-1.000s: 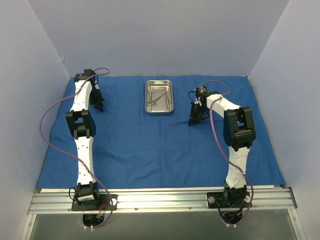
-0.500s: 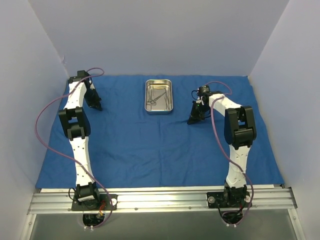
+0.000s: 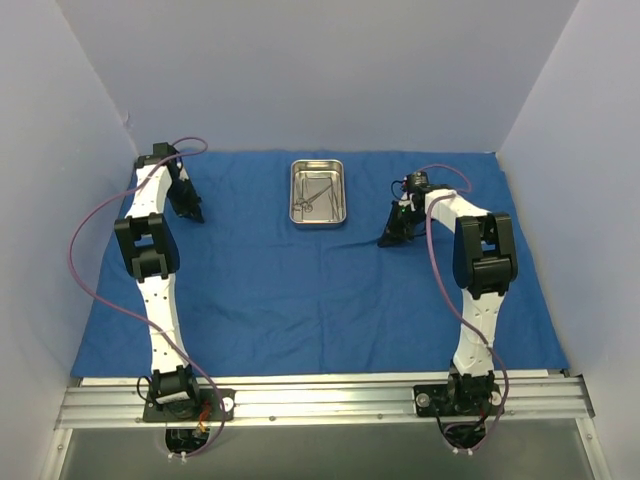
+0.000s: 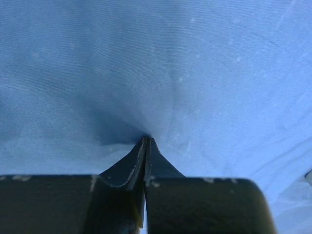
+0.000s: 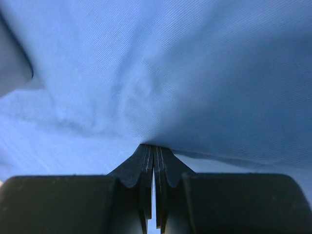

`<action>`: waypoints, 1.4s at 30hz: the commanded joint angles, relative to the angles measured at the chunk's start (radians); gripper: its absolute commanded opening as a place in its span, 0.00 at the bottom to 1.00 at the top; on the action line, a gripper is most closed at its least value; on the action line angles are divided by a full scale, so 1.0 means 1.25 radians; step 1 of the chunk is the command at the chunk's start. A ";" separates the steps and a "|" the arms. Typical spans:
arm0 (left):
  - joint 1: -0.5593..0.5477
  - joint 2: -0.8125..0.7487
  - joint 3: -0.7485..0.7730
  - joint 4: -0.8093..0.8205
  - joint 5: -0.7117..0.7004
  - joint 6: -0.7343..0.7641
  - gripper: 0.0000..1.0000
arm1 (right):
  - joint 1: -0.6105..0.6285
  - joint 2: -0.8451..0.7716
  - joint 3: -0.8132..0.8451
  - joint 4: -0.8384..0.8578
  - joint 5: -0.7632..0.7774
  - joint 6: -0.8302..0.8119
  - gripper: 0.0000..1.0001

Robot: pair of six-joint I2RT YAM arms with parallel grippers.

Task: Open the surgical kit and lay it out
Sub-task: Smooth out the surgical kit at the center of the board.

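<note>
Clearly the blue cloth wrap (image 3: 300,290) lies spread flat across the table, with the steel tray (image 3: 294,195) at far centre. The left gripper (image 3: 195,215) and right gripper (image 3: 385,241), jaws closed, each pinch a pucker of cloth on either side of the tray. The instruments (image 3: 312,197) lie inside it. Smoothing looks nearly finished; the next move calls for releasing the cloth and lifting them out.

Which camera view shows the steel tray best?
The top external view: the steel tray lies whole on the blue cloth, instruments inside. The wrist views show only a bit of it at the edge, and cloth pinched by the left pincer and right pincer.
</note>
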 commanded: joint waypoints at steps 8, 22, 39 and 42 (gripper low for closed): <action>-0.013 -0.028 -0.079 0.012 -0.048 0.023 0.09 | -0.119 0.021 -0.106 -0.102 0.301 -0.113 0.00; -0.012 -0.319 -0.281 0.155 -0.102 0.015 0.38 | 0.109 -0.264 -0.060 -0.113 0.132 -0.221 0.00; 0.010 -0.570 -0.585 0.203 -0.048 -0.046 0.35 | 0.548 -0.001 0.222 0.043 -0.135 -0.239 0.00; 0.025 -0.613 -0.625 0.207 -0.032 -0.045 0.36 | 0.605 0.047 0.279 0.032 -0.138 -0.240 0.00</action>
